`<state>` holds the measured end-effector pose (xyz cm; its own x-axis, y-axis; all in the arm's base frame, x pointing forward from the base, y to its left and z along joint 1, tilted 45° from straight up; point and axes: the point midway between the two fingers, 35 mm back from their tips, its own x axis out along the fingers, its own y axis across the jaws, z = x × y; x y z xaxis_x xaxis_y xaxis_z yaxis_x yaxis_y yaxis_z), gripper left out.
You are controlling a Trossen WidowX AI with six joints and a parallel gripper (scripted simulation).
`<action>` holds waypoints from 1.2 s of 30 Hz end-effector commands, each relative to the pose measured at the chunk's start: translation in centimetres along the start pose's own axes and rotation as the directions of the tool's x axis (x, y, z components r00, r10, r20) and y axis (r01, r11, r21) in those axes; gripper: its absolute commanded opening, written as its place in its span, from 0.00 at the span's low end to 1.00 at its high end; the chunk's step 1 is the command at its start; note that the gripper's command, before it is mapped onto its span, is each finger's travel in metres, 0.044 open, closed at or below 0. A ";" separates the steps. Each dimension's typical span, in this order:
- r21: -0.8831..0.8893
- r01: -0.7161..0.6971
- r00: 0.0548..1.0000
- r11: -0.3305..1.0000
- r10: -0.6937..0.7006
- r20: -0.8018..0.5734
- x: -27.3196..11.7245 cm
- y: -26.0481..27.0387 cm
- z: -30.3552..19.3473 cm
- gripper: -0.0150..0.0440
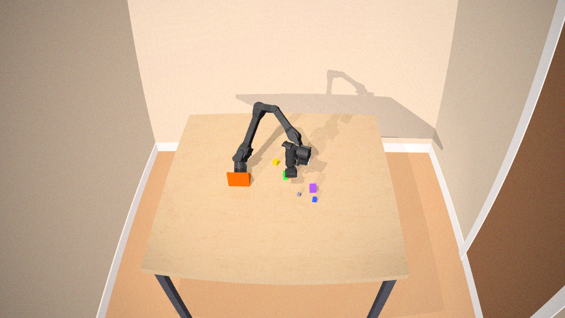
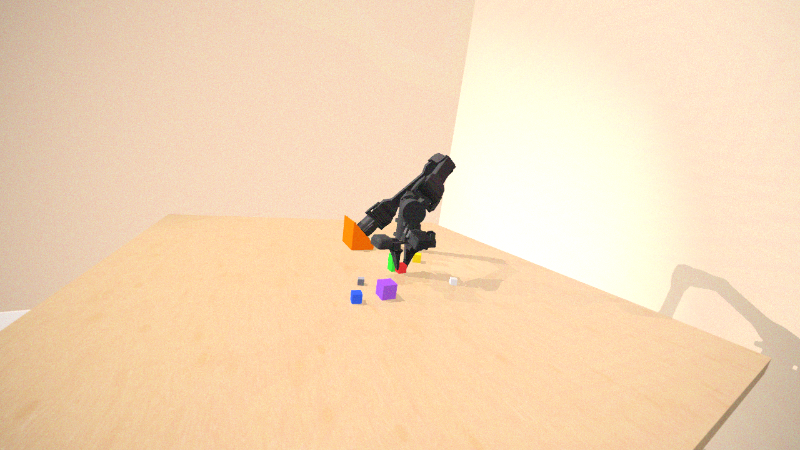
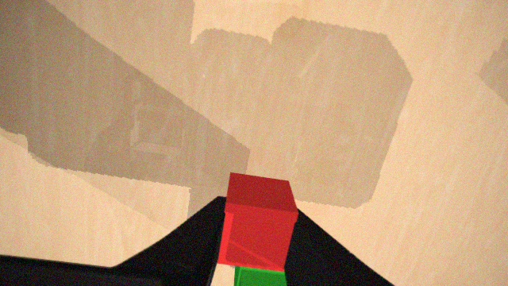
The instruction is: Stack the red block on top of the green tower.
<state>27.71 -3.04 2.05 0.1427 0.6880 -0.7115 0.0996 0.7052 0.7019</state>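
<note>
Red block (image 3: 258, 228) clamped in claw (image 3: 255, 238), on table (image 2: 224, 347) just beside green tower (image 3: 259, 277).

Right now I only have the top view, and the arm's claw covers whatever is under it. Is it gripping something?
Observer: Yes. The wrist view shows the claw shut on the red block, one finger on each side.
Operator: Is the block on the green tower?
Observer: No. In the exterior view the block sits low beside the green tower, about at table level, not on top.
</note>
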 end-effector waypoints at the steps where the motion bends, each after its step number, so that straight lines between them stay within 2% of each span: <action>1: -0.005 0.006 1.000 1.000 -0.006 0.008 -1.7 -0.1 0.2 0.25; 21: -0.003 0.009 1.000 1.000 -0.009 0.006 -11.0 -0.1 0.1 0.25; 31: -0.003 0.009 1.000 1.000 -0.009 0.006 -11.3 -0.1 0.1 0.25; 36: -0.002 0.010 1.000 1.000 -0.010 0.005 -11.3 -0.5 -1.8 0.25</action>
<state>25.65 -10.86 9.85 0.1509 0.6798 -0.7177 0.0935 0.7130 0.6949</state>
